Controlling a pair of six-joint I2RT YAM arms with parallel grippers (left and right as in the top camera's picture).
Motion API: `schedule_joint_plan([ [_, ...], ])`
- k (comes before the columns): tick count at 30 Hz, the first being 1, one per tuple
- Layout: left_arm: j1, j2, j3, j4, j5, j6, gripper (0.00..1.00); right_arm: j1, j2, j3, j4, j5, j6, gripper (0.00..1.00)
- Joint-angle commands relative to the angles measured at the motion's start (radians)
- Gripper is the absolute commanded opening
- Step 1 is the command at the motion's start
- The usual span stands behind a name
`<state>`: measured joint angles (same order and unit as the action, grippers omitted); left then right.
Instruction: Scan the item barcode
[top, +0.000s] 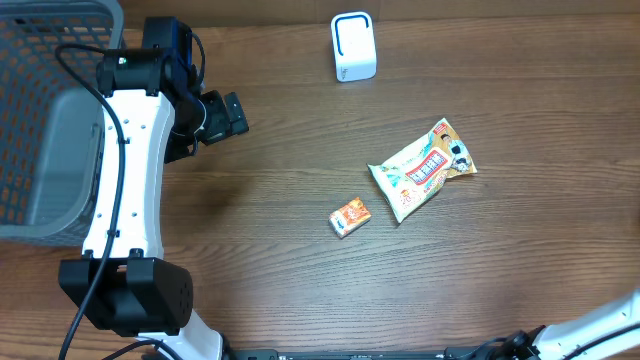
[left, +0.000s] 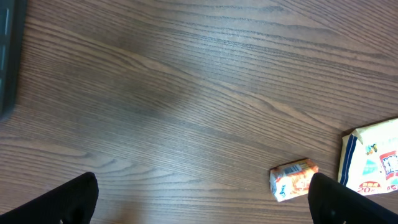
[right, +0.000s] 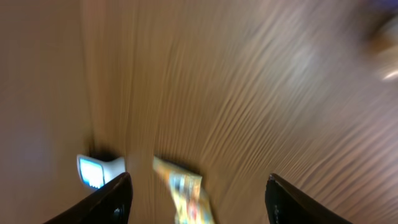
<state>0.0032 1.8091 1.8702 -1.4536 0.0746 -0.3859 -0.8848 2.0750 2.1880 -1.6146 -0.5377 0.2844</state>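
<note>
The item, a yellow and white snack bag (top: 424, 170), lies flat on the wooden table right of centre. A small orange box (top: 350, 216) lies just left of it. The white barcode scanner (top: 353, 47) stands at the back edge. My left gripper (top: 232, 113) hovers at the left, far from both items, and is open. In the left wrist view my left gripper (left: 202, 208) holds nothing, with the orange box (left: 293, 179) and the bag's corner (left: 373, 163) off to the right. The blurred right wrist view shows my right gripper (right: 199, 205) open and empty, with the scanner (right: 96, 170) and bag (right: 183, 190) beyond it.
A grey mesh basket (top: 40, 110) fills the far left, beside the left arm's base. Only a piece of the right arm (top: 605, 322) shows at the bottom right corner of the overhead view.
</note>
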Motion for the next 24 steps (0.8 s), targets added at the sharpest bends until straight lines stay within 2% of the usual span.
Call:
schedule_joint_plan([
  [1, 0.000, 0.010, -0.005, 0.000, -0.006, 0.023, 1.00, 0.166, -0.020, 0.000, -0.053, -0.111, -0.216, 0.72],
  [6, 0.000, 0.010, -0.005, 0.000, -0.006, 0.023, 1.00, 0.412, -0.020, -0.073, -0.056, 0.016, -0.212, 0.75],
  [7, 0.000, 0.010, -0.005, 0.000, -0.006, 0.023, 1.00, 0.458, -0.020, -0.091, -0.047, 0.031, -0.206, 0.88],
  [9, 0.000, 0.010, -0.005, 0.000, -0.006, 0.023, 1.00, 0.605, -0.019, -0.161, 0.018, 0.040, -0.201, 0.91],
  [14, 0.000, 0.010, -0.005, 0.000, -0.006, 0.023, 1.00, 0.815, -0.017, -0.229, 0.124, 0.040, -0.118, 0.95],
  [19, 0.000, 0.010, -0.005, 0.000, -0.006, 0.023, 1.00, 0.946, -0.018, -0.229, 0.067, 0.041, -0.074, 0.95],
  [24, 0.000, 0.010, -0.005, 0.000, -0.006, 0.023, 1.00, 0.997, -0.018, -0.229, -0.056, 0.040, -0.074, 0.95],
])
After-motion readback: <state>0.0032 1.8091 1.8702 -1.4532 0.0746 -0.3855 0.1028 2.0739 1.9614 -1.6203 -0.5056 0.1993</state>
